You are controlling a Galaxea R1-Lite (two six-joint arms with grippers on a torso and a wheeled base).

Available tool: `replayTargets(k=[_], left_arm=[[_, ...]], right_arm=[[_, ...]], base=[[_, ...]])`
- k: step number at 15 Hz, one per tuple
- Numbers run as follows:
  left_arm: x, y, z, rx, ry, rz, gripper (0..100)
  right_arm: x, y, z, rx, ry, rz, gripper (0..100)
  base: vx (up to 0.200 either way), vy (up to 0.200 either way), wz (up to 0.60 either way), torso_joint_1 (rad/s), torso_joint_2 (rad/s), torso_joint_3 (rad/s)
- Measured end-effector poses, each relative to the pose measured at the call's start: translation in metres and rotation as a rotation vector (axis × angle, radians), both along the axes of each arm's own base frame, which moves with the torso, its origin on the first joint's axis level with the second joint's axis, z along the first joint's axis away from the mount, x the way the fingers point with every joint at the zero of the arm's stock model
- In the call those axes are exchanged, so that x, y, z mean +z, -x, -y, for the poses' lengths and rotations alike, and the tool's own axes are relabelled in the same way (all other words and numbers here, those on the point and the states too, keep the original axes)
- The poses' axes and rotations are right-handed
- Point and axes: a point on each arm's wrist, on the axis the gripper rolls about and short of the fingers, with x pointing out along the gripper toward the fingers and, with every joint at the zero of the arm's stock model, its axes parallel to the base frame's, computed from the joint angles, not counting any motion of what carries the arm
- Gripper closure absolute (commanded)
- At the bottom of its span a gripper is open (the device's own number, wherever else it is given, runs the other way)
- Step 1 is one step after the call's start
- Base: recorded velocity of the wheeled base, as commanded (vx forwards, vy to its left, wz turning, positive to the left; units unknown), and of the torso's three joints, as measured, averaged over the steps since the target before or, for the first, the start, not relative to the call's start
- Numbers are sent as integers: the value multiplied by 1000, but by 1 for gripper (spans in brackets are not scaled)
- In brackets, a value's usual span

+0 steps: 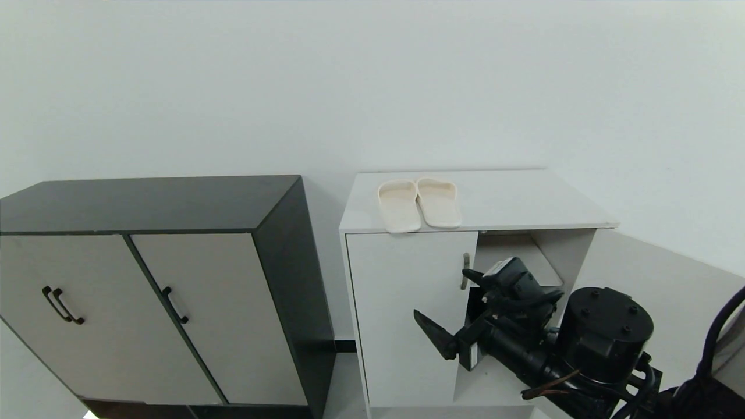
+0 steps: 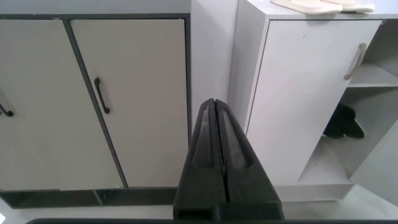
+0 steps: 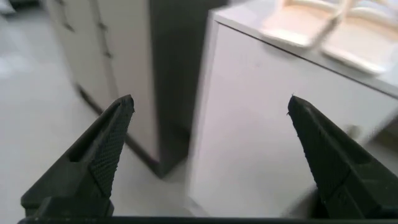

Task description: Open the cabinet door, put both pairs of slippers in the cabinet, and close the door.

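Observation:
A cream pair of slippers (image 1: 420,203) lies side by side on top of the white cabinet (image 1: 524,201), near its front edge; the pair's toes (image 2: 323,5) also appear in the left wrist view. The cabinet's left door (image 1: 407,314) is closed, with a handle (image 1: 465,270) at its edge. The right half stands open, showing a shelf (image 1: 524,262). A dark pair of slippers (image 2: 345,121) rests inside on the lower level. My right gripper (image 1: 460,305) is open and empty in front of the door. My left gripper (image 2: 215,124) is shut on nothing, low and further back from the cabinets.
A black cabinet (image 1: 174,203) with three grey doors and black handles (image 1: 174,304) stands close to the left of the white one. A plain wall runs behind both. Bare floor lies in front and to the right.

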Motion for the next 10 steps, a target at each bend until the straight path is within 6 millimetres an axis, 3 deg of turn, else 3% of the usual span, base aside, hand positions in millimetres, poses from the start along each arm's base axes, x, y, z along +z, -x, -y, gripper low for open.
replayTargets(k=[2, 5, 7, 10], left_arm=[[0, 0, 0, 0, 0, 0, 100], [0, 0, 0, 0, 1, 0, 100], [0, 0, 0, 0, 1, 0, 100], [0, 0, 0, 0, 1, 0, 100]], right_arm=[[1, -2, -2, -10, 10, -32, 0], [11, -2, -5, -107, 87, -230, 0], [42, 3, -13, -212, 67, -344, 0], [90, 10, -23, -340, -80, -330, 0]], base=[[0, 0, 0, 0, 0, 0], [0, 0, 0, 0, 0, 0], [200, 0, 0, 2, -2, 2], [200, 0, 0, -1, -1, 5]])
